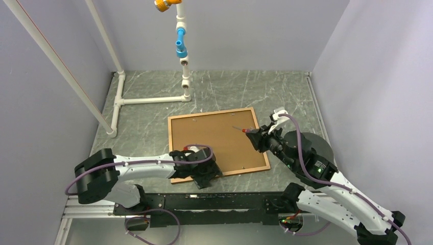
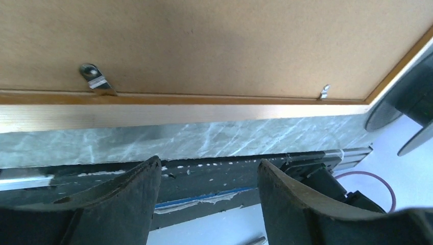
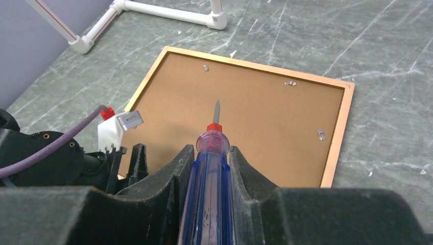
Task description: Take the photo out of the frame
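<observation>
Low down, left arm [image 1: 148,166] at frame [image 1: 212,113] edge.

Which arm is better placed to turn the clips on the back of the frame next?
Right. The right gripper holds the screwdriver, tip over the backing board with its clips. The left gripper is open and empty at the frame's near edge.

My left arm [image 1: 143,166] stretches low along the near edge of the table, wrist turned down, jaws spread wide. My right arm [image 1: 334,199] angles inward, jaws clamped on a screwdriver [image 3: 209,173].
</observation>
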Available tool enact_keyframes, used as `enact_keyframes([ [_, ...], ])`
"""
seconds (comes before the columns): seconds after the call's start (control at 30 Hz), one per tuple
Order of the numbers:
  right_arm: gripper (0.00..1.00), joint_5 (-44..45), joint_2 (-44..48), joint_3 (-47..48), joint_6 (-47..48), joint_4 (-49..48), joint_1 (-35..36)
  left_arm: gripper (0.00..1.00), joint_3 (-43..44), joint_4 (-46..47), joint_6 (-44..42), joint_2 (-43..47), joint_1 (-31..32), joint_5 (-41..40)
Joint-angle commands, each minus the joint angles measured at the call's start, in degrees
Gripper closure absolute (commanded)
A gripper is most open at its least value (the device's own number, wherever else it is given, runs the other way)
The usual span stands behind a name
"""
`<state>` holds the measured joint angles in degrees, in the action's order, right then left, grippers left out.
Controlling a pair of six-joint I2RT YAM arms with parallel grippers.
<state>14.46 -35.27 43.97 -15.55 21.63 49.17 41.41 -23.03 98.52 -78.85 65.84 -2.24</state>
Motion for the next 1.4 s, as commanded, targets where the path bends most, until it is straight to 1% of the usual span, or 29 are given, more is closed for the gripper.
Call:
enact_keyframes([
  [0.0, 1.00, -0.57, 3.09, 1.19, -1.75, 2.77, 0.00, 0.28, -0.37, 1.98, 29.41, -0.30, 1.81, -0.69],
  [0.13, 1.00, -1.68, 6.27, 0.44, -2.52, 4.18, 0.01, 0.25, -0.69, 1.11, 34.51, -1.22, 2.16, -3.58],
  [0.23, 1.00, -2.42, 7.75, -0.01, -3.27, 5.00, 0.06, 0.26, -1.25, -0.09, 39.21, -2.75, 2.10, -1.12],
  [0.37, 1.00, -3.80, 8.46, -0.31, -3.56, 5.28, 0.07, 0.26, -2.73, -2.11, 43.02, -2.80, 2.10, -2.12],
  [0.53, 1.00, -5.93, 8.38, -0.29, -3.52, 5.26, 0.06, 0.26, -2.99, -8.75, 49.44, -1.59, 2.02, -1.99],
  [0.6, 1.00, -7.18, 8.21, -0.44, -3.60, 5.03, 0.08, 0.26, -4.31, -8.18, 50.85, -1.67, 1.89, -2.84],
  [0.67, 1.00, -7.85, 8.36, -0.54, -3.61, 4.92, 0.07, 0.24, -5.25, -6.70, 50.89, -1.59, 1.44, -3.83],
  [0.73, 1.00, -8.02, 8.53, -0.71, -3.74, 4.96, 0.05, 0.19, -5.58, -6.36, 50.89, -1.09, 1.17, -6.05],
  [0.77, 1.00, -8.12, 8.47, -0.72, -3.84, 5.11, 0.01, 0.14, -5.31, -6.84, 50.82, -0.80, 1.06, -7.26],
  [0.8, 1.00, -8.25, 8.46, -0.66, -3.94, 5.24, 0.07, 0.13, -4.95, -7.83, 50.87, -0.30, 0.98, -8.07],
  [0.87, 1.00, -8.47, 8.51, -0.55, -3.96, 5.39, 0.17, 0.12, -3.81, -10.65, 50.94, 0.61, 0.56, -8.53],
  [0.93, 1.00, -8.53, 8.68, -0.62, -3.96, 5.35, 0.15, 0.13, -2.61, -14.08, 50.98, 0.83, -0.57, -7.67],
  [1.07, 1.00, -8.57, 8.88, -0.94, -3.96, 4.93, 0.14, 0.24, 1.48, -21.55, 50.90, -1.20, -3.09, -5.15],
  [1.3, 1.00, -9.15, 8.25, -0.88, -4.14, 5.22, 0.27, 0.25, 2.67, -21.93, 50.64, -4.10, -6.38, -3.57],
  [1.33, 1.00, -9.22, 8.24, -0.90, -4.07, 5.14, 0.23, 0.26, 3.37, -22.48, 50.44, -4.77, -6.50, -3.47],
  [1.37, 1.00, -9.27, 8.20, -0.98, -4.05, 5.03, 0.23, 0.30, 4.01, -23.19, 50.12, -5.42, -6.49, -3.55],
])
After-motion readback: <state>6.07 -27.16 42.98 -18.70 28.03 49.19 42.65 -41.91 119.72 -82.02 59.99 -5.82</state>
